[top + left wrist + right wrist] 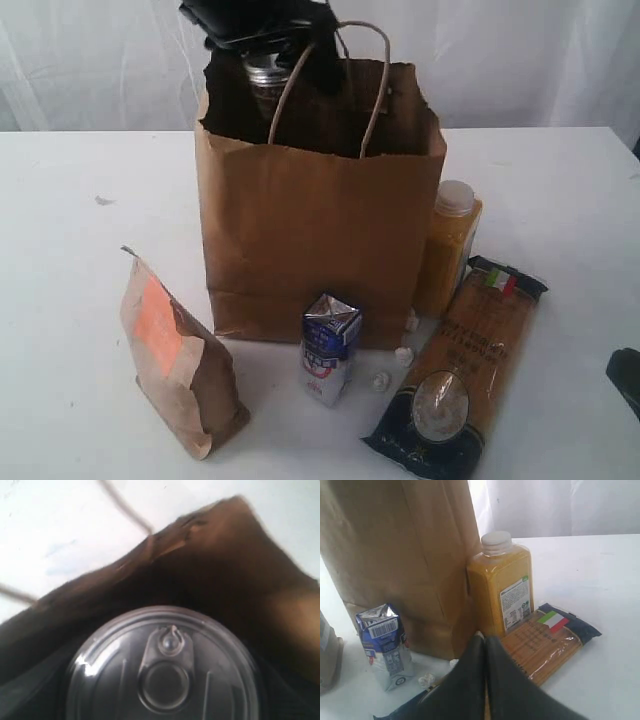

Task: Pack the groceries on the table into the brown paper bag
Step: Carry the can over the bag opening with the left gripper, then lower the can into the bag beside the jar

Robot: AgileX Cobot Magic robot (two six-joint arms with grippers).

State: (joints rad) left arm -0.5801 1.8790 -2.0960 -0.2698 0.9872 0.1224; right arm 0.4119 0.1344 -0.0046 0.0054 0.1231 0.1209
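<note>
Black left tool (pixel 264 52) grips the silver-topped can (pixel 165 675) above the bag (pixel 320 240); right tool (pixel 485 642) closed, empty.

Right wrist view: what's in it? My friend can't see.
The shut right gripper points toward an orange juice bottle beside the brown paper bag. A pasta packet lies by the bottle; a small blue-white carton stands nearby.

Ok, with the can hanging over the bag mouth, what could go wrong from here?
1. The can in the left tool sits close to a handle loop and could snag on it.
2. The brown paper bag stands unsupported; a hard drop might tip it onto the orange juice bottle right beside it.
</note>
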